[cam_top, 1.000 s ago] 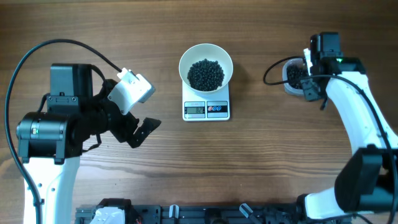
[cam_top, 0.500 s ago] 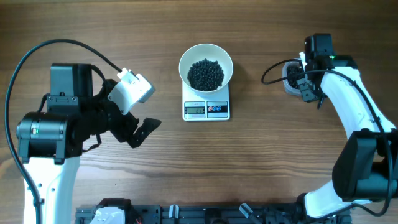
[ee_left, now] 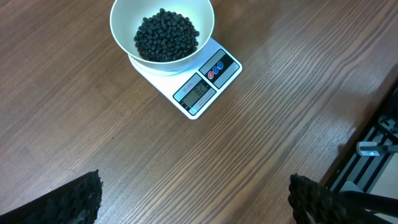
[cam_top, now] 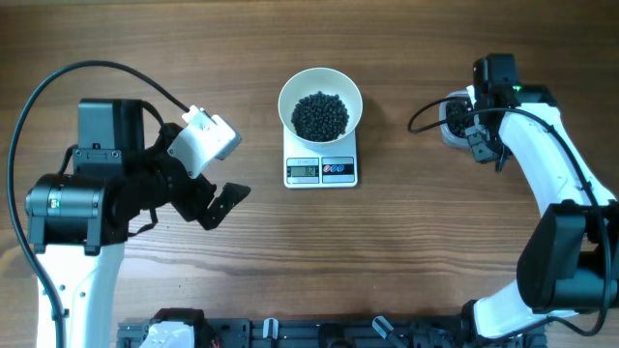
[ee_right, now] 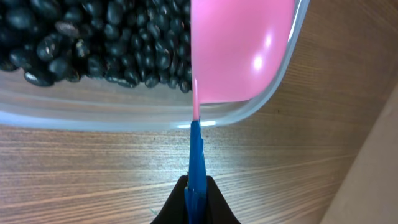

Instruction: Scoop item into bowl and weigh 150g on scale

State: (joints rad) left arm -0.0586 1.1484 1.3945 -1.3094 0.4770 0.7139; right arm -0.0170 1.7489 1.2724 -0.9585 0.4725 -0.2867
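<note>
The beans (cam_top: 320,115) are small, oval and shiny black, heaped loosely in the middle of a plain white bowl (cam_top: 288,93) whose smooth rim stands clear above them. The bowl sits on the scale (cam_top: 321,178), a small white rectangle at about 12 o'clock on the counter (cam_top: 406,251). It covers most of the scale, leaving bare only the 6 o'clock edge with its grey display (ee_left: 199,89) and three round buttons (ee_left: 211,73), one red and two blue; the digits are too small to read. The counter is brown wood, its grain running from 9 to 3 o'clock. Out at 2 o'clock a clear plastic tub (ee_right: 124,117) holds a second lot of the same beans. A scoop (ee_right: 239,50) has its pink cup over the tub and its blue handle crossing the rim. The right pincer (ee_right: 196,202) is clamped together on that thin handle. The left pincer (cam_top: 221,201), down at 8 o'clock and well apart from the scale, stands wide apart with nothing between its fingers. I count one bowl, one scale, one tub, one scoop, two heaps of beans and two arms.
</note>
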